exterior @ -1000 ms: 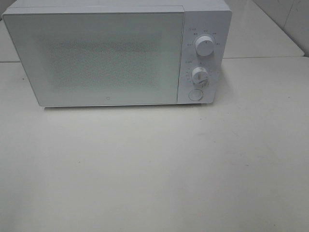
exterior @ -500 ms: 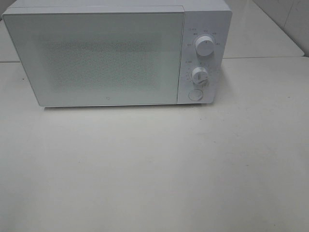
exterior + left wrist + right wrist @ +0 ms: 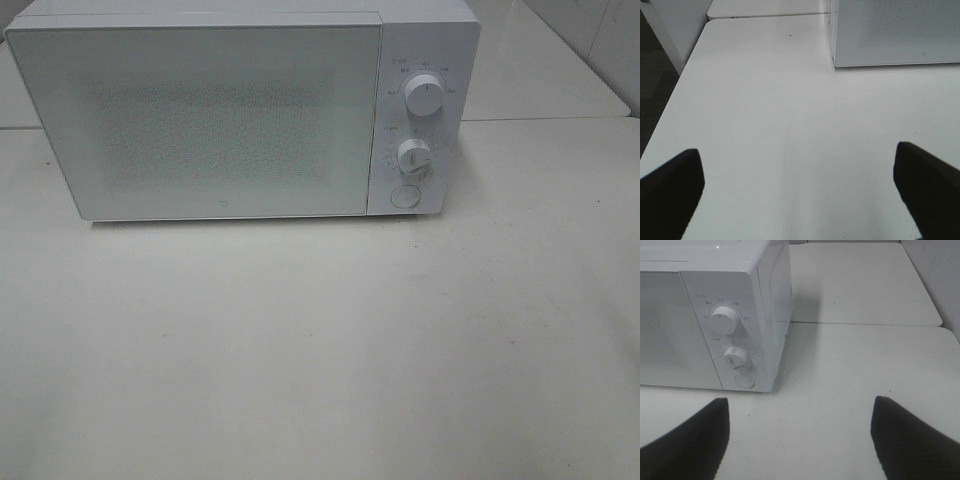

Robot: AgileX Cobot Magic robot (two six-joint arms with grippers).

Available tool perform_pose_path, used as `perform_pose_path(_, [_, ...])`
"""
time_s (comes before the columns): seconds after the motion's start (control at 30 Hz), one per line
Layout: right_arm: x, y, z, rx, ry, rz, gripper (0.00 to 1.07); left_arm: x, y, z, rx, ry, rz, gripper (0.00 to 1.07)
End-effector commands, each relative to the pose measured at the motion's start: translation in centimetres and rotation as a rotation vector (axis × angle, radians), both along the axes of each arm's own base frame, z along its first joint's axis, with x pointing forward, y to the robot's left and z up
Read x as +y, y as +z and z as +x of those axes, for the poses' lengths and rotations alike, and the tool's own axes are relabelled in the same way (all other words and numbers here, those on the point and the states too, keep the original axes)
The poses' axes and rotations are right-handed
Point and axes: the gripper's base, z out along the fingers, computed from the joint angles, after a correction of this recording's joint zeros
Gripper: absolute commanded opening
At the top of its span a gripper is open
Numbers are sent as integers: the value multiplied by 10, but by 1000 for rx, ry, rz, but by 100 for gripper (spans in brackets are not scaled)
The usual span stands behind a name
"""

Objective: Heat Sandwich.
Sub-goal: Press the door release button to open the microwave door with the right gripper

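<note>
From the high camera: a white microwave at the far side of the pale worktop, standing upright. Door closed, with a dotted, milky front, so no seeing inside. On the panel to the right of the door, two round knobs one over the other: upper knob and lower knob. Just under them, a round button.

Cannot tell where the sandwich is, as none of the three views shows it.

Left pincer: spread wide open, holding nothing. Shows only in its own wrist view, as two dark fingers at the two sides, with bare worktop between them. Hangs over the worktop in front of the door-side corner of the microwave, well apart from it. Beyond the worktop's edge, a strip of dark floor.

Right pincer: open too, nothing in its grip and nothing between its dark fingers but bare worktop. Points toward the panel side of the microwave and is not touching it; both knobs and the button are clear in this view. Behind the worktop, across a thin seam, a second pale table.
</note>
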Motion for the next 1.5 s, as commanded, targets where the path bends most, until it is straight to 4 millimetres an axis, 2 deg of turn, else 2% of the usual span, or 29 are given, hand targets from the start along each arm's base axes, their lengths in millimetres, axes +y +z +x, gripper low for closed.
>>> perform_pose_path(0.03, [2,-2,15,-28,-3,15,76,-1,0,-3,-30,-8,-1,98])
perform_pose_path(0.23, [7,-9,46,-68,11,20,76,-1,0,-3,-30,-8,-1,98])
perform_pose_path(0.5, [12,-20,73,-97,23,29,76,-1,0,-3,-30,-8,-1,98])
perform_pose_path(0.83, [19,-53,109,-117,45,24,76,-1,0,-3,-30,-8,-1,98])
perform_pose_path(0.9, [19,-58,110,-129,48,21,76,-1,0,-3,-30,-8,-1,98])
perform_pose_path(1.03, [15,-82,108,-160,3,14,76,-1,0,-3,-30,-8,-1,98])
perform_pose_path(1.27, [6,-104,103,-182,-103,43,76,-1,0,-3,-30,-8,-1,98])
perform_pose_path(1.4, [10,-116,101,-151,-133,52,76,-1,0,-3,-30,-8,-1,98])
perform_pose_path(1.5, [25,-125,97,-162,-88,-4,76,-1,0,-3,-30,-8,-1,98])
